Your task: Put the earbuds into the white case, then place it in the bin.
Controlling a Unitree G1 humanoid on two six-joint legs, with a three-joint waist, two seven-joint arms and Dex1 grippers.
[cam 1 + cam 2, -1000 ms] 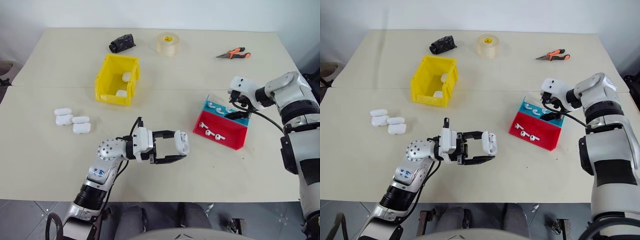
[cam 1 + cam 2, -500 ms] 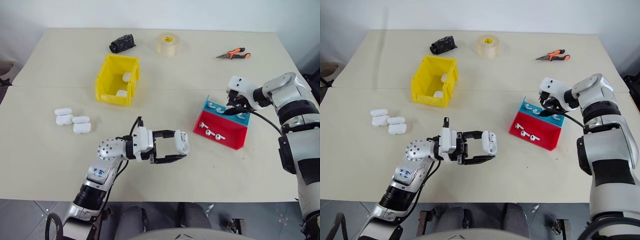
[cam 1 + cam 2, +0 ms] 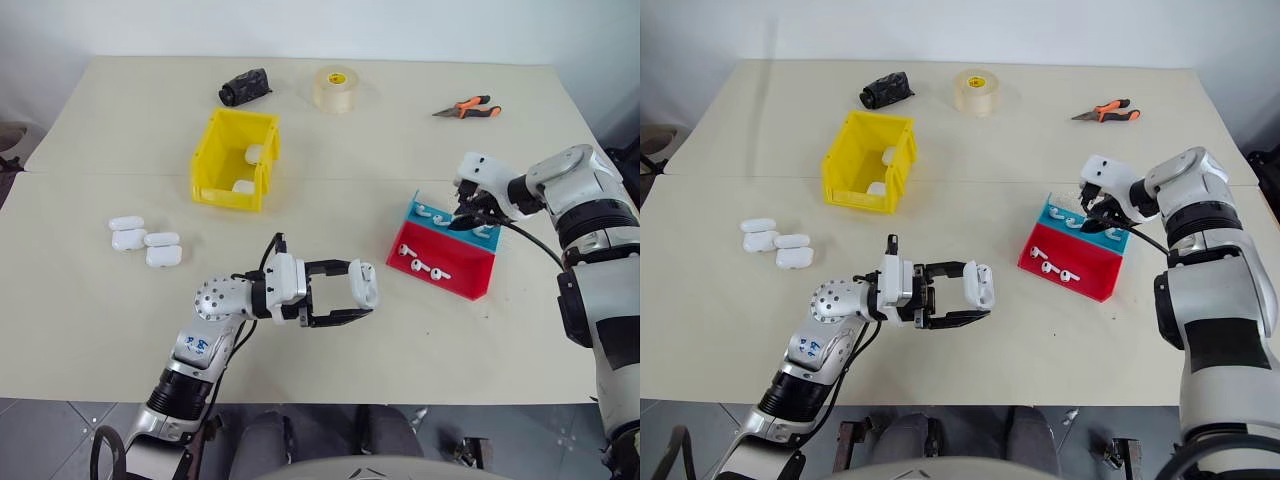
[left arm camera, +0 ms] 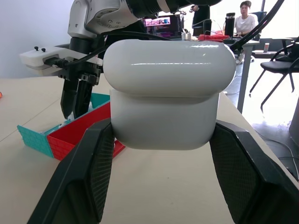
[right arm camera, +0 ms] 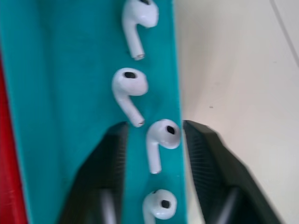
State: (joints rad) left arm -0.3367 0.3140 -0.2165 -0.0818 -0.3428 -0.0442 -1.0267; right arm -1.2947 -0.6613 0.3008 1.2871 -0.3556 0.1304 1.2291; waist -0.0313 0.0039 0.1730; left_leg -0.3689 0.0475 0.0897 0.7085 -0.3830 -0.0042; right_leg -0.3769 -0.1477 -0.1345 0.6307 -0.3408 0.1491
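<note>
White and glossy, the white case [image 4: 169, 95] sits clamped between the two black fingers [image 4: 86, 175] of the left gripper [image 3: 350, 297], held above the table [image 3: 90, 320] near its front edge, lid open. Over at the right side, the right gripper [image 5: 154, 168] reaches down into the blue tray [image 5: 65, 93], its fingers a little apart with one of the earbuds [image 5: 159, 140] lying between them; whether the pads touch it cannot be told. More earbuds [image 5: 127, 91] lie in a row along the same tray, and others rest in the red tray [image 3: 440, 272] just beside it. Two more cases [image 3: 146, 242] lie grouped on the table's left. Bright yellow, the bin [image 3: 236, 160] stands behind them with white cases inside. Tape [image 3: 335, 88], pliers [image 3: 466, 106] and a black bundle [image 3: 245, 86] lie along the far edge.
</note>
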